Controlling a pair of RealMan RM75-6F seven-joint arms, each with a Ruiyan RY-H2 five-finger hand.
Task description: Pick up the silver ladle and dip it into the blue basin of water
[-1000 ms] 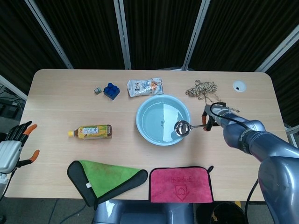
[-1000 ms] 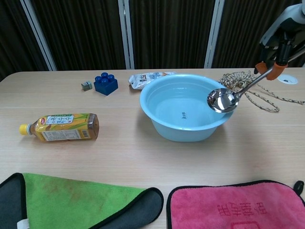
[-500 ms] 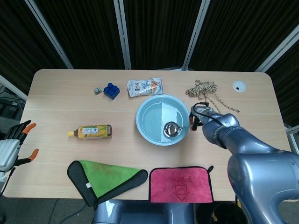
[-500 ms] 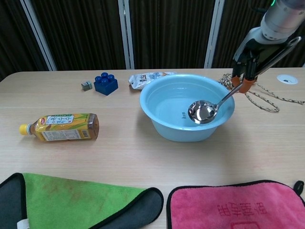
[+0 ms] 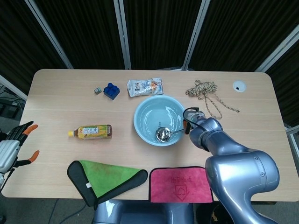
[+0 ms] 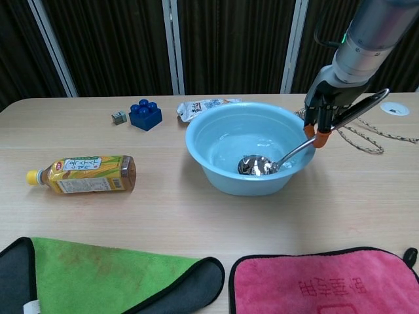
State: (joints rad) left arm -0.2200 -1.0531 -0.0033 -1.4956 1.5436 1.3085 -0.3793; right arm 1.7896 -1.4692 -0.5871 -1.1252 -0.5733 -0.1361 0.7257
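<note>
Inside one blue basin (image 6: 216,147): one silver ladle (image 6: 258,165), bowl apparently wetted, handle pinched by right hand (image 6: 320,116). Left hand (image 5: 11,147) off-table, fingers spread. Two cloths (image 6: 98,278) near.

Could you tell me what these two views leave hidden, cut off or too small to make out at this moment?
- Right robot hand: in the head view the arm's own forearm partly covers it, so its grip on the silver ladle shows better from the chest.
- Left robot hand: cut by the head view's left edge; absent from the chest view.
- Red towel: cut by the chest view's bottom edge.
- Bottle label and snack packet print: too small to read.
</note>
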